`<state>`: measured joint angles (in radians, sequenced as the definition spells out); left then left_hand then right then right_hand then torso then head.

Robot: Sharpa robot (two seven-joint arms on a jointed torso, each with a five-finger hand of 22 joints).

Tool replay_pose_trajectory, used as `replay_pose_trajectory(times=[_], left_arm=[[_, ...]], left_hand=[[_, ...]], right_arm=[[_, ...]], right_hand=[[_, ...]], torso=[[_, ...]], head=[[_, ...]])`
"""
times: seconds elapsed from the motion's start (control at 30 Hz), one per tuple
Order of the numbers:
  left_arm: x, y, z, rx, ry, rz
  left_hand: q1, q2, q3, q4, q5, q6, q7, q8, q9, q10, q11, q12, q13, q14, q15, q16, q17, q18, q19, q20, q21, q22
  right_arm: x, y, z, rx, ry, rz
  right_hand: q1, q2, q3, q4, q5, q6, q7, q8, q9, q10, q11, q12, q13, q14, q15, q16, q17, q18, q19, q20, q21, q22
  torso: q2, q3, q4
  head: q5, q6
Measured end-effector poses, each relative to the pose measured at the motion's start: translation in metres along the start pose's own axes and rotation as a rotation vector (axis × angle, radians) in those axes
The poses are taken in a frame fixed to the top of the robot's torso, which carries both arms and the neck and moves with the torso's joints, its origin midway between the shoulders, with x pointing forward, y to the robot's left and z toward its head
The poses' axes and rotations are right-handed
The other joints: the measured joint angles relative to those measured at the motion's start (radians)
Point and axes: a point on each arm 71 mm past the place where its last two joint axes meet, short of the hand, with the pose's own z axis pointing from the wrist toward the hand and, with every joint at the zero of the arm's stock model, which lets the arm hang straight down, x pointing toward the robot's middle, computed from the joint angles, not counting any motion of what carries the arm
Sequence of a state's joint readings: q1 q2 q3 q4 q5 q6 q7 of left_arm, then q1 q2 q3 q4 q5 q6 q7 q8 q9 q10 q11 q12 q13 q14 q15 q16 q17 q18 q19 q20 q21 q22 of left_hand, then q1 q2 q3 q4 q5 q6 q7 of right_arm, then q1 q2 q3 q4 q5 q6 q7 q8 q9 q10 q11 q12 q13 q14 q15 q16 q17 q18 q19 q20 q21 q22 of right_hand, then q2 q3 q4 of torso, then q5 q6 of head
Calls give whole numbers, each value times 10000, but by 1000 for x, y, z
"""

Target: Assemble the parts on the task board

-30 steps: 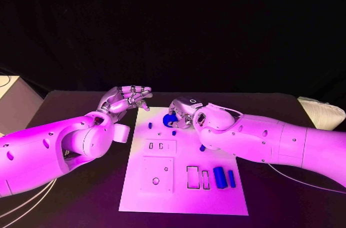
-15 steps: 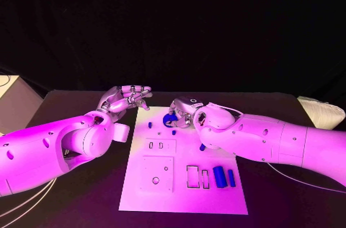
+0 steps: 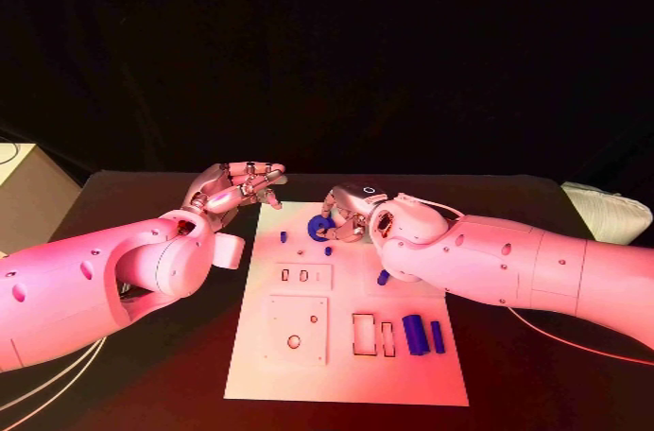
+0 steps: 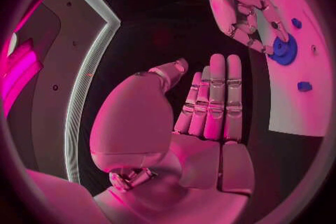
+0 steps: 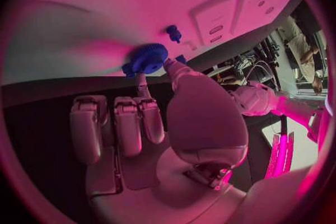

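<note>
A black table (image 3: 150,374) fills the lower half of the head view. Behind it, a black curtain (image 3: 327,72) covers the whole upper half. A pale box-like piece of furniture (image 3: 25,195) stands at the left edge, and a whitish bundle (image 3: 607,214) lies at the right edge.

The white task board (image 3: 348,355) lies flat on the table. A blue gear (image 3: 320,227) sits near its far end, with small blue pegs (image 3: 283,235) close by. Two blue bars (image 3: 414,335) lie side by side toward the near right, beside rectangular slots (image 3: 366,334).
</note>
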<state>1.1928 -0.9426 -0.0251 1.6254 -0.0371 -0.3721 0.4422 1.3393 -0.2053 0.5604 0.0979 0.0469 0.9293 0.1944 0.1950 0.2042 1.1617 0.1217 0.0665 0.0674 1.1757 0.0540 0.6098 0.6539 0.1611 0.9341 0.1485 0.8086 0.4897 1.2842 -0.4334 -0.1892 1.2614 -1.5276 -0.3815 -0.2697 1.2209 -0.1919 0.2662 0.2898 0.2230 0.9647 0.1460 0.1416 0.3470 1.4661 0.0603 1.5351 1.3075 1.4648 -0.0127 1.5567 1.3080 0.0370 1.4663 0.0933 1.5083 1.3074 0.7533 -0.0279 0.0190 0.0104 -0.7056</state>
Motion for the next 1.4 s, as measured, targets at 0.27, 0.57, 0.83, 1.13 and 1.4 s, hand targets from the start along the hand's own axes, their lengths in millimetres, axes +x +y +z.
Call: replay_pose_trajectory(times=[0.27, 0.57, 0.83, 1.13, 1.4], left_arm=[[0, 0, 0, -3, -2, 1], [-2, 0, 0, -5, -32, 15], [-2, 0, 0, -5, -49, 24], [-3, 0, 0, -6, -75, 37], [-4, 1, 1, -7, -98, 48]], left_hand=[[0, 0, 18, -18, 0, 0, 0, 0, -1, 0, 0, 0, 0, 0, 0, 0, 2, 0, 0, 0, 38, 12], [0, 0, 28, -28, 0, 0, 0, 0, -2, 0, 0, 0, 0, 0, 0, 0, 8, 0, 1, 0, 38, 25], [0, 0, 55, -55, 0, 0, 0, 0, -3, 0, 0, 0, 0, 0, 0, 0, 7, 0, -35, 36, 37, 27], [0, 0, 55, -55, 0, 0, 0, 0, 6, 0, 0, 0, 0, -38, -36, 0, 15, -2, -72, -1, 76, 44], [0, 0, 82, -82, 0, 0, 0, 0, 6, 0, 0, 0, 0, -38, -36, 0, 14, -1, -72, -1, 76, 44]], right_arm=[[-1, -4, -3, 51, 92, 170], [0, -9, -10, 104, 198, 350], [2, -19, -14, 336, 365, 373], [3, -20, -16, 351, 397, 489], [-4, -19, -22, 190, -81, 659]], right_hand=[[-12, 12, 0, 0, 56, 0, -7, 0, 4, 0, 0, 0, -1, 0, 0, 0, -1, 1, 0, 0, 0, -1], [-63, 63, 0, 0, 153, 4, -13, 2, 6, 0, 0, 0, -1, 0, 0, 41, -2, 2, 0, 0, 38, -1], [-218, 136, -28, 27, 153, 9, -8, 2, 3, 1, -1, 0, -2, 0, 0, 41, -3, 2, 0, 0, 38, 7], [-370, 238, -23, 23, 234, 9, -8, 2, 2, 1, 0, 1, 4, 0, 0, 41, -3, -152, 0, 0, 76, 5], [184, -123, 127, -196, 269, 10, -8, 51, 2, 0, -1, 1, 6, 0, 0, 41, -4, -152, 0, 0, 157, 5]], torso=[[9, -4, -5], [-2, -7, -6], [-6, -7, -7], [-1, -4, 12], [-1, -7, 11]], head=[[-27, -7], [-27, -26], [-22, -33], [-39, -12], [-10, -10]])
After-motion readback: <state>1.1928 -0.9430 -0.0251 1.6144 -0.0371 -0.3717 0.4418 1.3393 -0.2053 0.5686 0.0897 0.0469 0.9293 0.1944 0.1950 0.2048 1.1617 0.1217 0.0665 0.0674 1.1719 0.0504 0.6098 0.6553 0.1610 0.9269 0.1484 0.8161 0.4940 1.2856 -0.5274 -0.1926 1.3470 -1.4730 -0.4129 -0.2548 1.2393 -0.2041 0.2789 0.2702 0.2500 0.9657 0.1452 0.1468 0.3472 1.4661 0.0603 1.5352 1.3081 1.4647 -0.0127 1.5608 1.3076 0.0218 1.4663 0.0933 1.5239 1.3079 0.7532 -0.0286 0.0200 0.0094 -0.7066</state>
